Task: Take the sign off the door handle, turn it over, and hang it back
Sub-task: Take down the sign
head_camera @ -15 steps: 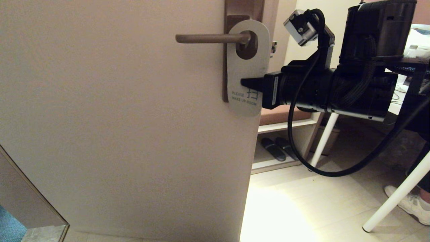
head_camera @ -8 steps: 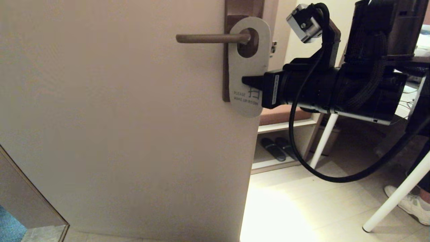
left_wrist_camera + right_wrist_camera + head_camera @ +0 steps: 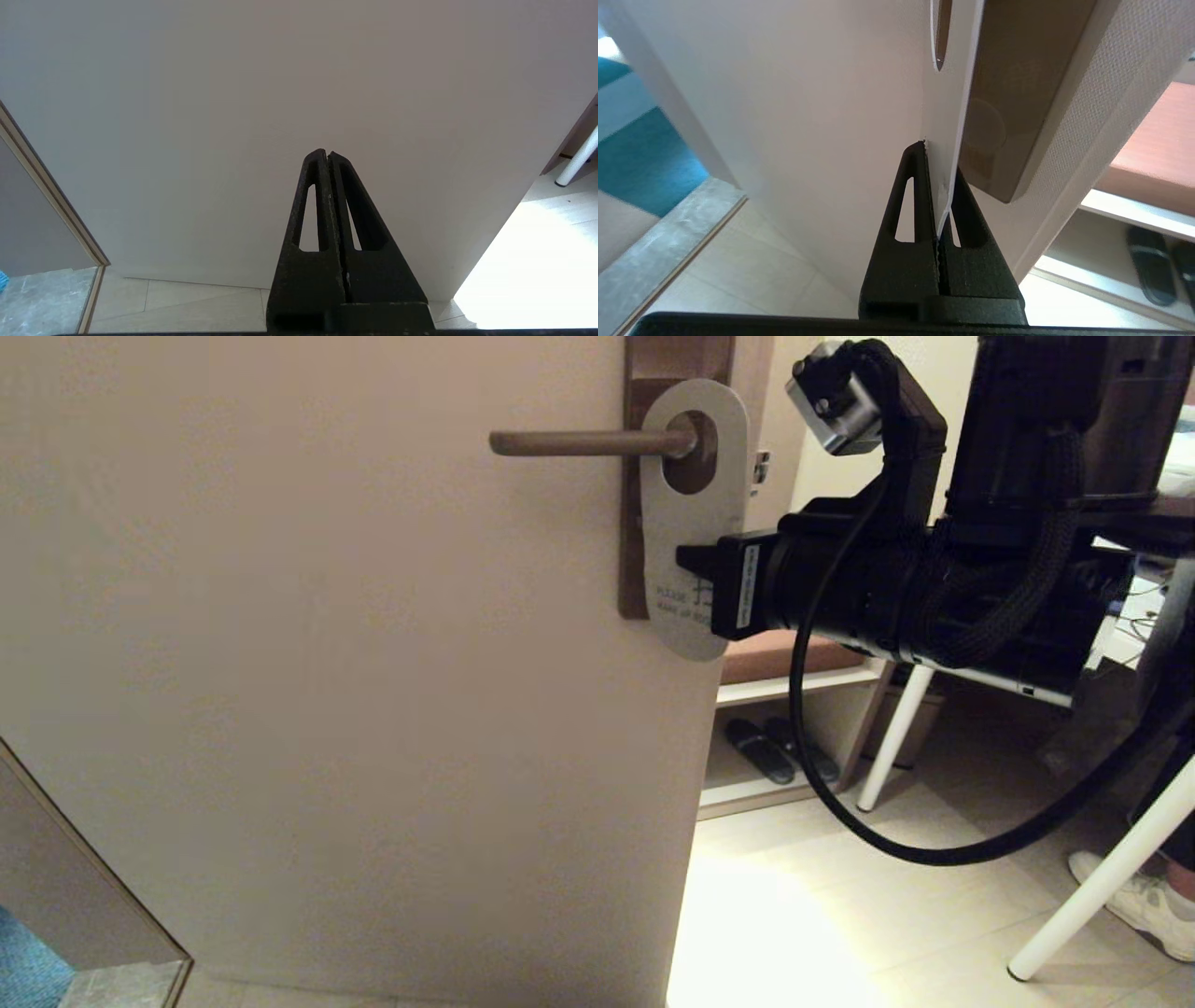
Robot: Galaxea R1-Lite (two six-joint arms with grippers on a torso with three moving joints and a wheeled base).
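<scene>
Your right gripper [image 3: 686, 560], right of centre in the head view, is clamped on the sign's [image 3: 686, 513] right edge. The sign hangs long axis vertical, hole around the door handle [image 3: 588, 443], which seemingly points frame-left. Left gripper [image 3: 327, 154] is pressed closed, empty.

Place: hotel guest room entrance | Evidence: a "PLEASE MAKE UP ROOM" sign [image 3: 693, 523] is hung on the door handle [image 3: 588, 443] of a pale door [image 3: 327, 663] | dark slippers [image 3: 758, 750] are kept on a low white shelf [image 3: 775, 689] | teal carpet [image 3: 649, 168] is seen past a stone threshold [image 3: 668, 224]
</scene>
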